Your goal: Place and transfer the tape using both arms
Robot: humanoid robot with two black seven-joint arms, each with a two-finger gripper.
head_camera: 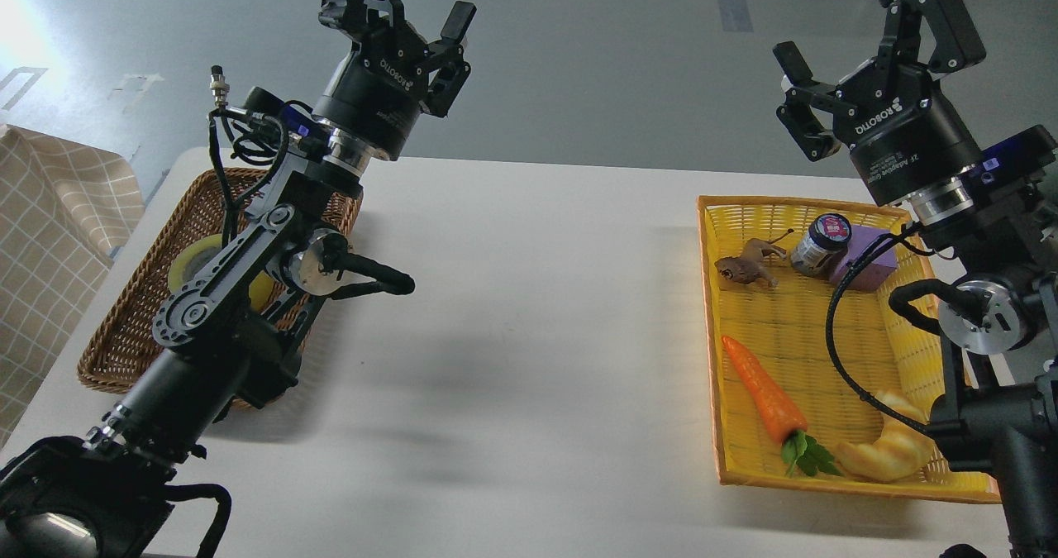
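The wide roll of translucent yellow packing tape (192, 265) is lying inside the brown woven wicker basket (124, 335) at the left edge of the white table (529, 335). The black jointed left arm (223, 285) is crossing in front of the roll and hiding much of it, so only its left part and a sliver lower right are showing.

The left pincer (417, 16) is hanging high above the far end of the wicker basket, well apart from the roll, its two black fingers spread wide with nothing between them. The right pincer (868, 33) is raised over the far right of the table, above the far end of the yellow plastic mesh tray (712, 335), its fingers likewise standing wide and gripping nothing. The black right arm (992, 310) is coming in along the right edge and covering the tray's right side.

Inside the tray, at its far end, a small brown animal figure (748, 265) is sitting just beside a dark jar with a purple-pink lid (820, 244), which is touching or nearly touching a purple rectangular block (868, 260). Toward the near end, an orange toy carrot with green leaves (764, 397) is lying diagonally, its leaves near a pale yellow croissant-shaped toy (888, 446).

The middle of the table is lying between the two containers. At far left, a beige checked cloth (58, 202) is showing beside the table.
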